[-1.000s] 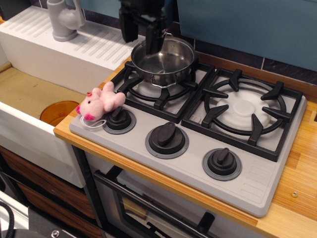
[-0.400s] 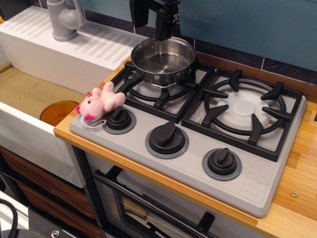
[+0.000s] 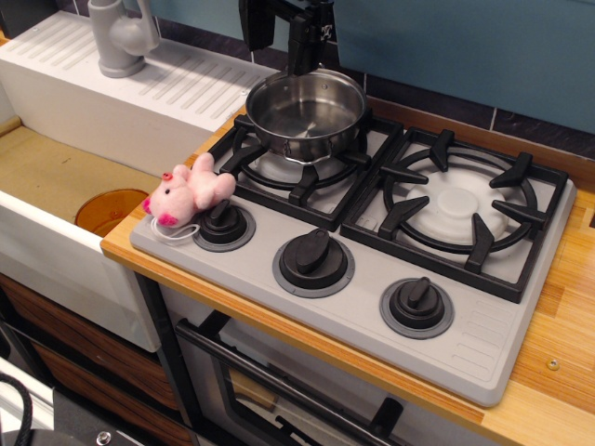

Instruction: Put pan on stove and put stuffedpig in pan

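Small shiny round steel pan (image 3: 306,115) sits on left burner of grey toy stove (image 3: 372,279): first half done. Light-pink plush stuffedpig (image 3: 188,190) lies on stove's front-left corner, touching left knob, not yet picked. Black gripper (image 3: 281,37) above pan, jaws apart, empty

Wood counter (image 3: 558,325) w/ grey stove (image 3: 483,344) flat on it, white sink (image 3: 56,251) just left
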### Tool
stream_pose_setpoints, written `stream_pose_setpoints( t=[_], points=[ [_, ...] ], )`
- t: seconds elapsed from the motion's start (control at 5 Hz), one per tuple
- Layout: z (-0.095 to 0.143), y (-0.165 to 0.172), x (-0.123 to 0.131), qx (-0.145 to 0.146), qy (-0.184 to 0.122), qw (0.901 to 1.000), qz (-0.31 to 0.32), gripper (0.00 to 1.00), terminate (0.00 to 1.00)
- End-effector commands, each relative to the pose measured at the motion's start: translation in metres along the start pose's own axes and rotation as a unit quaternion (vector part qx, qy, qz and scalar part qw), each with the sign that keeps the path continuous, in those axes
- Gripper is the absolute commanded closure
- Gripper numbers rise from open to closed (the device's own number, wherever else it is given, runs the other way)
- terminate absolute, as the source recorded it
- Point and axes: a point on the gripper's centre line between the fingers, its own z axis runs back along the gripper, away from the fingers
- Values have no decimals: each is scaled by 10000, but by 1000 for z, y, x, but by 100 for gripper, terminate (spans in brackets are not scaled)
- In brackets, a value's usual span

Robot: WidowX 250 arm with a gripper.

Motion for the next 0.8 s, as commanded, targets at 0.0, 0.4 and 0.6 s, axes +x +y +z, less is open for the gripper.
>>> stream_pose_setpoints(
  t=[0.0, 0.4, 0.6],
  points=[
    [42, 13, -28, -296, -762, 9963, 246, 0, 0],
    [40, 13, -79, 49, -1039, 9936, 435, 0, 0],
    [34, 11, -96, 111, -1123, 9927, 429, 0, 0]
  ],
)
